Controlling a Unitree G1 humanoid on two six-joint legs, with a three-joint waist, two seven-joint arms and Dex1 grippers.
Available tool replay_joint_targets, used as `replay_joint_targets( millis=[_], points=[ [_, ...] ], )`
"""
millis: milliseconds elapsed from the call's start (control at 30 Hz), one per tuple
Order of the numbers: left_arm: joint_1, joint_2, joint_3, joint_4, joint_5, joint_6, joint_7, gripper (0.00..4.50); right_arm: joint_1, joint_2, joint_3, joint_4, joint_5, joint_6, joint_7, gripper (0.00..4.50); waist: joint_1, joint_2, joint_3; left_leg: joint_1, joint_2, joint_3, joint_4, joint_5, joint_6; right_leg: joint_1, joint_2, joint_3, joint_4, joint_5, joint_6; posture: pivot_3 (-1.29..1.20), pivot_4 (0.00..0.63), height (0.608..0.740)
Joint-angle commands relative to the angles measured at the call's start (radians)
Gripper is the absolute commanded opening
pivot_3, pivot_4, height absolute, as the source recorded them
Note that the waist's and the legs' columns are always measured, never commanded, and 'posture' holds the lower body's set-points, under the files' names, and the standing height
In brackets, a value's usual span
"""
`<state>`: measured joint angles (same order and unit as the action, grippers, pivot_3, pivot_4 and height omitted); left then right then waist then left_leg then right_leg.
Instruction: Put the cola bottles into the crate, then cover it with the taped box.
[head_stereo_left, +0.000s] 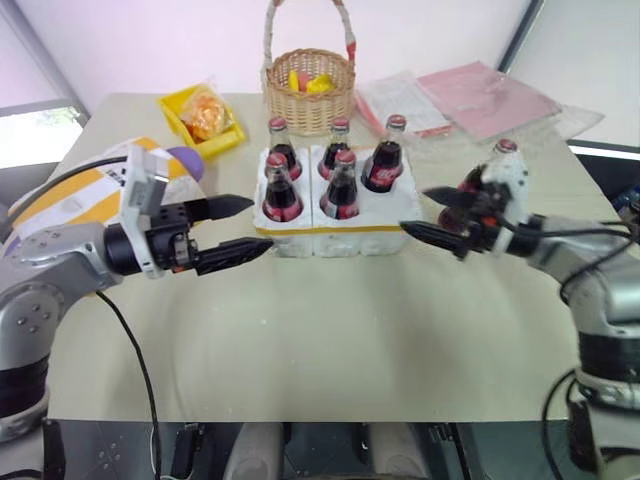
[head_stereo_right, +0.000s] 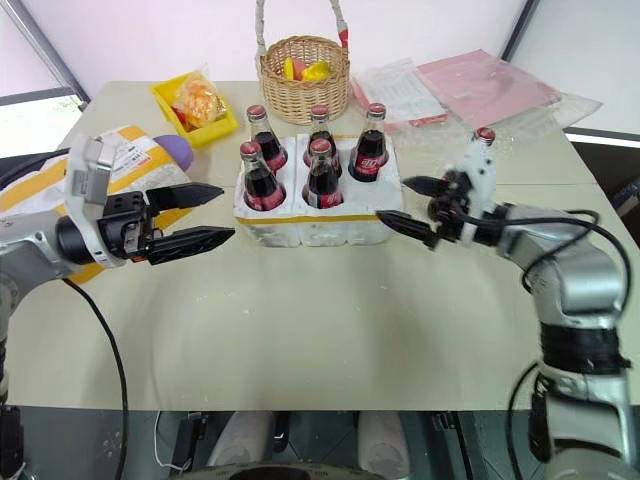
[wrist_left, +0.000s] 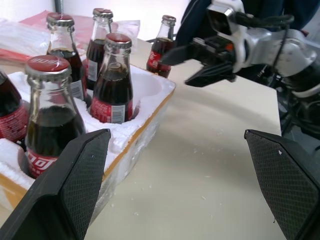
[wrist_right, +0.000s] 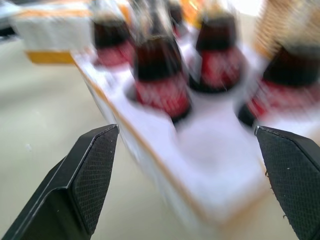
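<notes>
Both grippers hang well above the beige tabletop (head_stereo_left: 330, 340) with jaws spread wide and nothing between them: the left gripper (head_stereo_left: 240, 228) just off the crate's left end, the right gripper (head_stereo_left: 432, 213) just off its right end. Between them sits the low white foam crate (head_stereo_left: 340, 232) with a yellow tape band round its side, five small glass cola bottles (head_stereo_left: 282, 190) of dark drink with red caps and red labels standing upright in its wells; the near right well looks vacant. A sixth cola bottle (head_stereo_left: 503, 160) stands on the table just beyond the right gripper, partly hidden by the arm. Being glass, it is likely hard, smooth and breakable, and top-heavy enough to tip, so a hold across the labelled body or just under the shoulder seems safest. At the far left lies the large white foam box (head_stereo_left: 90, 185) wrapped in broad yellow tape, with a white label and a separate purple rounded object beside it; probably light and stiff but easily dented, it looks best gripped by both long sides.
</notes>
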<state>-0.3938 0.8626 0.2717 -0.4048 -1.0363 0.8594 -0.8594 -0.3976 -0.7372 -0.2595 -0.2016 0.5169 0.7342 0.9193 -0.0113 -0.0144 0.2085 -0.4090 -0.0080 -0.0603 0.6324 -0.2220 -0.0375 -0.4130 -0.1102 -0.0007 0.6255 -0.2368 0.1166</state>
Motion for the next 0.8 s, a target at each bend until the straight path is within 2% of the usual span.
replay_joint_targets(
  millis=[33,167,400,800],
  points=[
    [-0.027,0.008,0.003,-0.014,-0.006,-0.013,-0.021,4.50,0.039,-0.043,-0.097,-0.034,0.021,0.002,-0.035,4.46,-0.003,0.000,0.000,0.000,0.000,0.000,0.000,0.000,0.000,0.000,0.000,0.000,-0.001,0.000,0.000,0.00,0.150,0.738],
    [-0.053,0.003,-0.013,-0.018,-0.012,-0.006,-0.023,4.50,0.037,-0.043,-0.143,0.041,0.000,-0.020,-0.116,4.46,-0.008,0.000,0.000,0.001,0.001,0.002,0.000,0.000,0.000,0.001,0.000,0.000,-0.002,0.001,-0.002,0.00,0.150,0.738],
    [-0.082,-0.007,-0.042,-0.045,-0.023,0.006,-0.023,4.50,-0.054,0.021,-0.068,0.208,-0.090,-0.118,-0.238,4.46,-0.006,0.000,0.000,0.000,0.001,0.002,0.000,0.000,0.000,0.001,0.000,0.000,-0.004,0.001,-0.002,0.00,0.150,0.738],
    [-0.049,0.012,-0.008,-0.058,-0.029,0.006,-0.013,4.50,-0.153,0.059,-0.019,0.423,-0.150,-0.227,-0.278,4.46,-0.007,0.000,0.000,0.000,0.001,0.001,0.000,0.000,0.000,0.002,0.001,0.000,-0.005,0.002,-0.002,0.00,0.150,0.738]
  ],
)
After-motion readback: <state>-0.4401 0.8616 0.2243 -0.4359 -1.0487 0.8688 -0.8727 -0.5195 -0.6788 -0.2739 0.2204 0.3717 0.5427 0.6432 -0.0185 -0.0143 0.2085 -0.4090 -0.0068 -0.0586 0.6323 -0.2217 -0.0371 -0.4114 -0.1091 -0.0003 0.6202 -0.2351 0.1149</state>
